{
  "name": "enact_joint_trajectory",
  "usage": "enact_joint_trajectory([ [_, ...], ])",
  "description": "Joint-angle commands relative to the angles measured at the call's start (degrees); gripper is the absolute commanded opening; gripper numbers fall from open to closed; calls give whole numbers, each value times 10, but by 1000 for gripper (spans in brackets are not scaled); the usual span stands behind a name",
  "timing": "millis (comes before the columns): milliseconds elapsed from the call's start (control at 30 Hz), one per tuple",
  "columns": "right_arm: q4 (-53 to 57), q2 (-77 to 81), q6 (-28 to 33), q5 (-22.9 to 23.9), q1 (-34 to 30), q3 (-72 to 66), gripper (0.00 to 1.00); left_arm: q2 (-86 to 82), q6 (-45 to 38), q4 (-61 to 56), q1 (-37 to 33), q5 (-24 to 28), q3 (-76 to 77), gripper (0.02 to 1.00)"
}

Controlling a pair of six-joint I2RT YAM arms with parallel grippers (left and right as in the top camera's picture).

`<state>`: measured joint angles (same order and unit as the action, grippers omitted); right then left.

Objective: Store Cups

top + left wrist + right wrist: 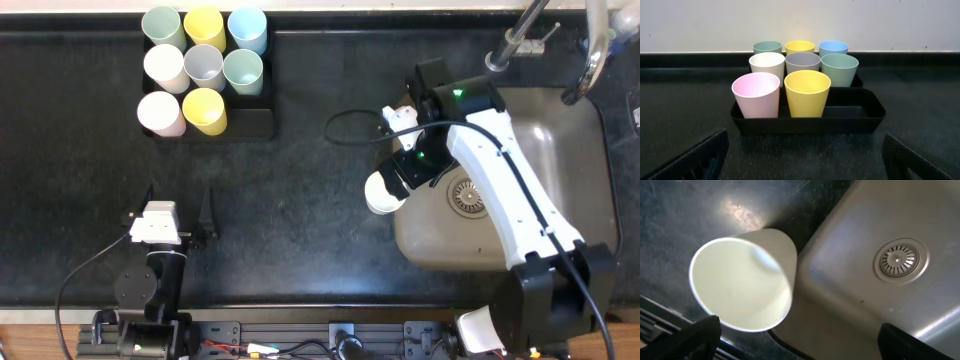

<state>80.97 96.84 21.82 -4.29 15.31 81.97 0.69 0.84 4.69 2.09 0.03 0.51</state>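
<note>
A white cup (381, 194) (740, 282) stands on the dark counter right at the left rim of the steel sink (560, 150) (875, 305). My right gripper (400, 180) (800, 342) hovers over it, open, fingers wide apart, one by the cup's mouth, the other over the sink. A black tray (255, 125) (860, 112) at the back left holds several pastel cups, among them a pink cup (160, 113) (756, 95) and a yellow cup (204, 110) (807, 92) in the near row. My left gripper (180, 205) (802, 155) is open near the front left, facing the tray.
The faucet (520, 35) rises behind the sink, and the drain (468, 195) (901, 260) lies in its basin. A black cable (345, 125) loops above the counter between tray and sink. The tray's near right slot (850, 107) is unoccupied.
</note>
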Motion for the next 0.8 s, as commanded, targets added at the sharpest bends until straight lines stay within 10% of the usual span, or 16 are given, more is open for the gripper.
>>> enact_joint_trajectory([
  [33, -7, 21, 23, -8, -6, 3, 998, -5, -13, 2, -5, 3, -1, 1000],
  [600, -28, 76, 35, -1, -7, 2, 993, -5, -13, 2, -5, 3, -1, 998],
  [700, -26, 76, 35, -1, -7, 2, 820, -5, -13, 2, -5, 3, -1, 998],
  [800, -28, 76, 35, -6, -5, 2, 60, -5, -13, 2, -5, 3, -1, 1000],
])
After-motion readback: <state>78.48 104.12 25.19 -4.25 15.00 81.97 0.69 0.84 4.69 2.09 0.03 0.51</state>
